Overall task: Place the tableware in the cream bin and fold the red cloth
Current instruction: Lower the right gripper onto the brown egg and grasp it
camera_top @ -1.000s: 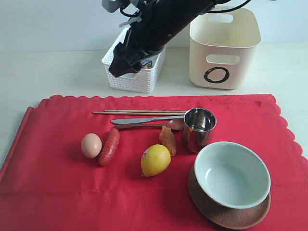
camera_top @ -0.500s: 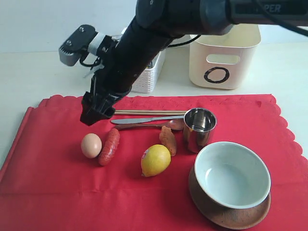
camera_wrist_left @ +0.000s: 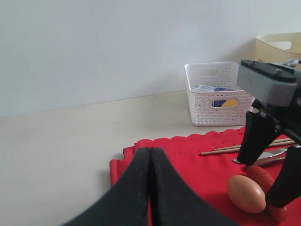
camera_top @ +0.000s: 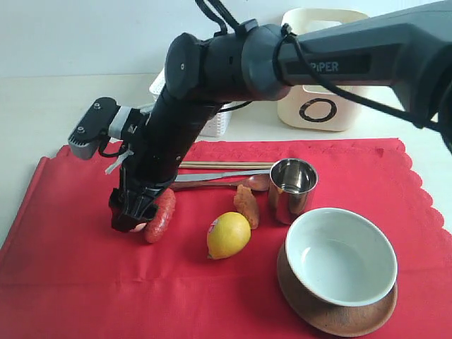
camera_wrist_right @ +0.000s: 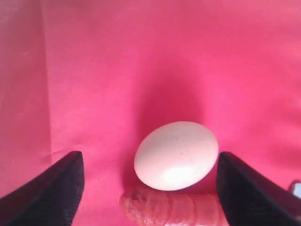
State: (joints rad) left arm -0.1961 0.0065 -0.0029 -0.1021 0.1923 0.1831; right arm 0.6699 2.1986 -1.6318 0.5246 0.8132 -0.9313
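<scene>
Released right hand is straddling the egg at the sausage's nine o'clock; left hand is hanging clenched, empty.

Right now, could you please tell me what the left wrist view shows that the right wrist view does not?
Only the left wrist view: the shut left claw, the white perforated plastic basket, the thin wooden chopsticks, a corner of the cream plastic bin. Only the right wrist view: the beige egg seen from straight above. Both: that egg, the open right claw, the reddish sausage, the bright red scalloped cloth.
</scene>
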